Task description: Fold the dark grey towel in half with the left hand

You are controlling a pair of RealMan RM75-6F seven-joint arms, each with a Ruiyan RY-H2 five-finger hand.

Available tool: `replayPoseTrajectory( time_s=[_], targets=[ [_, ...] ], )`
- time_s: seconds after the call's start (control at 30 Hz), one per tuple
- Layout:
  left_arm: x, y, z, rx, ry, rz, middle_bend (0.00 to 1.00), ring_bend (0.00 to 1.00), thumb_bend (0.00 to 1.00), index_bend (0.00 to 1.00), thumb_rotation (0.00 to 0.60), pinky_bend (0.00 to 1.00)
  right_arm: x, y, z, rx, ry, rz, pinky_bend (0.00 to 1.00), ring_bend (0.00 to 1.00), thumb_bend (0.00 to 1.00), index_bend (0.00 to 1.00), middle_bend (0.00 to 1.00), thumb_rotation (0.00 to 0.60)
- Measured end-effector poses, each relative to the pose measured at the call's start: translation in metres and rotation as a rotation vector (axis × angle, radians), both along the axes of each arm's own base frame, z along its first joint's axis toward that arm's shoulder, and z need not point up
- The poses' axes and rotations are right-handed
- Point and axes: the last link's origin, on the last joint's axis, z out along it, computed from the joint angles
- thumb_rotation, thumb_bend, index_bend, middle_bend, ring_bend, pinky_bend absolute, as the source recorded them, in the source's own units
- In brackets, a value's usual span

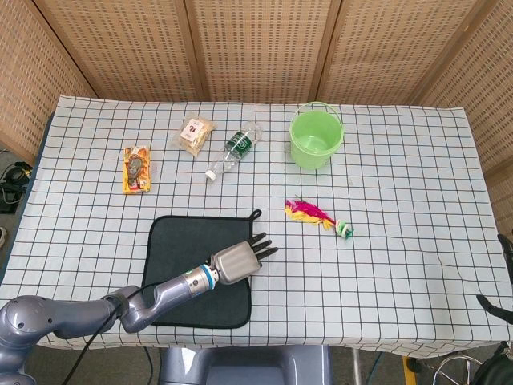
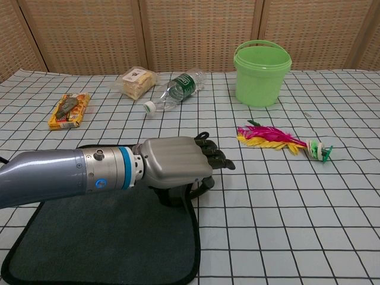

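The dark grey towel (image 1: pixel 184 257) lies flat near the table's front edge, left of centre, with a black border and a small loop at its far right corner. My left hand (image 1: pixel 238 259) sits on the towel's right edge, arm reaching in from the front left. In the chest view the left hand (image 2: pixel 178 163) has its fingers curled down and the thumb underneath, pinching the towel (image 2: pixel 107 237) edge, which rises slightly to meet it. Only the fingertips of my right hand (image 1: pixel 494 304) show at the far right, spread, holding nothing.
A pink and yellow feather toy (image 1: pixel 317 215) lies right of the towel. Behind stand a green bucket (image 1: pixel 315 138), a lying water bottle (image 1: pixel 234 149), a bread packet (image 1: pixel 196 133) and an orange snack packet (image 1: pixel 137 169). A checked cloth covers the table.
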Motion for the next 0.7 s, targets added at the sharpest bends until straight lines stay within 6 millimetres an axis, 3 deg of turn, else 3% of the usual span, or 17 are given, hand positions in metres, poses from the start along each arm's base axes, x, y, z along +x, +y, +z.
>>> replayPoseTrajectory(
  time_s=[0.33, 0.7],
  targets=[
    [-0.002, 0.001, 0.005, 0.005, -0.018, 0.014, 0.0, 0.0, 0.4, 0.66, 0.6, 0.0, 0.001, 0.0, 0.0, 0.003, -0.004, 0.005, 0.0, 0.0, 0.0, 0.0, 0.0, 0.6],
    [-0.013, 0.004, 0.02, 0.014, -0.039, 0.049, 0.0, 0.0, 0.44, 0.69, 0.6, 0.0, 0.002, 0.002, -0.001, 0.006, -0.005, 0.011, 0.0, 0.0, 0.0, 0.0, 0.0, 0.6]
  ],
)
